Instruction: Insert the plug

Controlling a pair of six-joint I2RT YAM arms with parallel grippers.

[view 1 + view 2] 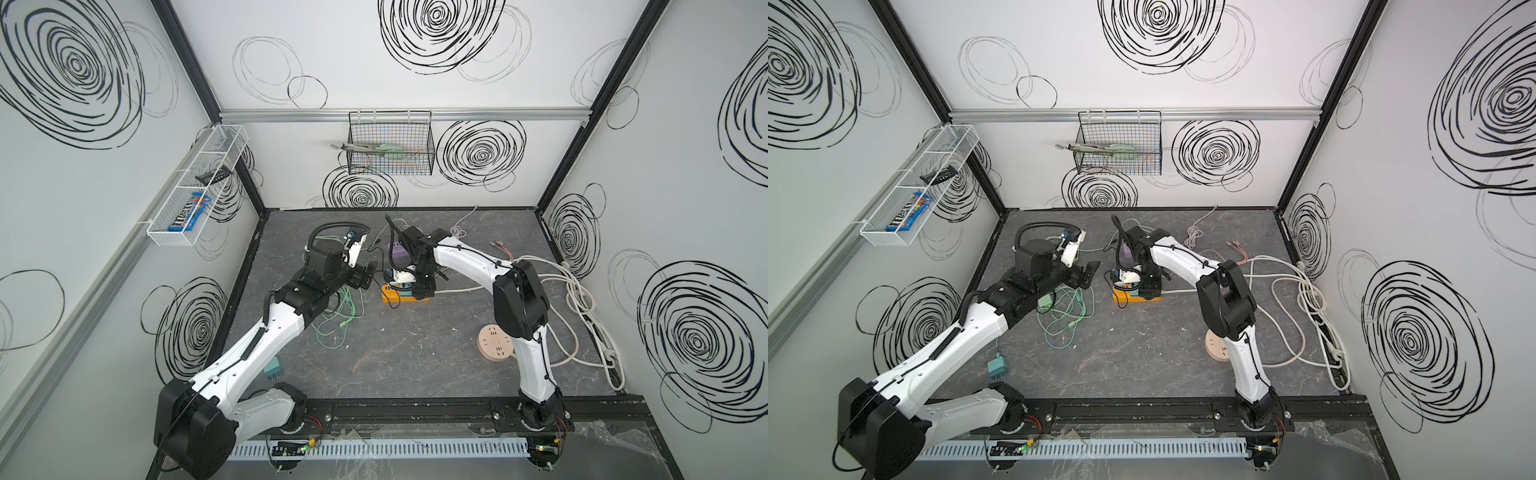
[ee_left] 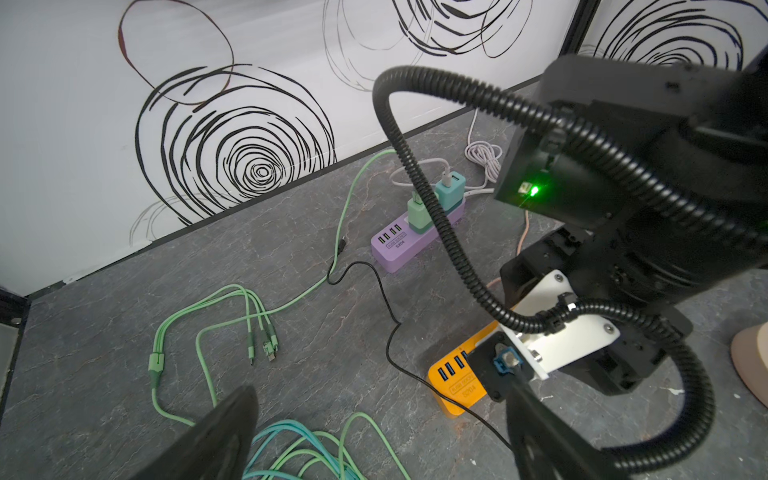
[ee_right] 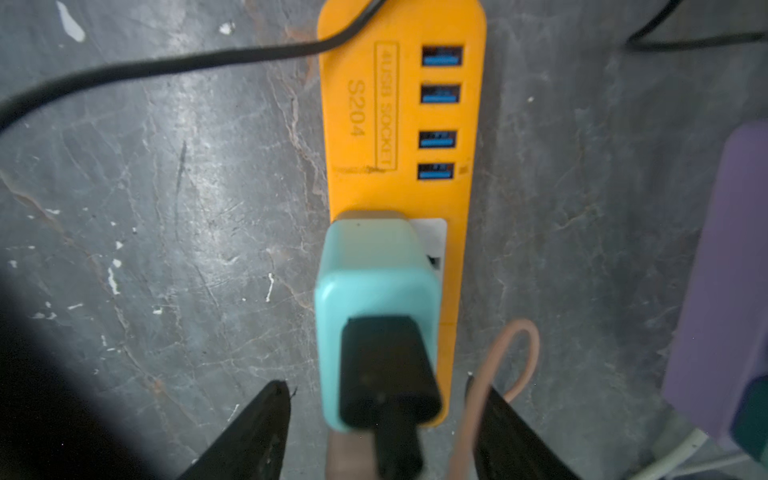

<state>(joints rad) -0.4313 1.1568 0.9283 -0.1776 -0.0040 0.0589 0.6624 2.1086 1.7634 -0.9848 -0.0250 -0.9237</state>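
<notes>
A teal plug point(image 3: 376, 291) stands seated in the white socket of the orange power strip point(image 3: 399, 104), and a black cable point(image 3: 386, 374) runs out of its top. My right gripper point(image 3: 376, 384) is open and straddles the plug, with floor showing between each finger and the plug's sides. In both top views the right gripper point(image 1: 419, 286) points down over the orange strip point(image 1: 392, 296) and hides most of the plug. My left gripper point(image 2: 382, 388) is open and empty, hovering just left of the strip point(image 2: 453, 382), as a top view shows point(image 1: 1088, 274).
A purple power strip point(image 2: 399, 249) with two chargers lies behind the orange one. Green cables point(image 1: 336, 320) sprawl under the left arm, near a loose teal charger point(image 1: 272, 368). A round pink socket point(image 1: 494, 343) and coiled white cable point(image 1: 582, 299) sit at the right.
</notes>
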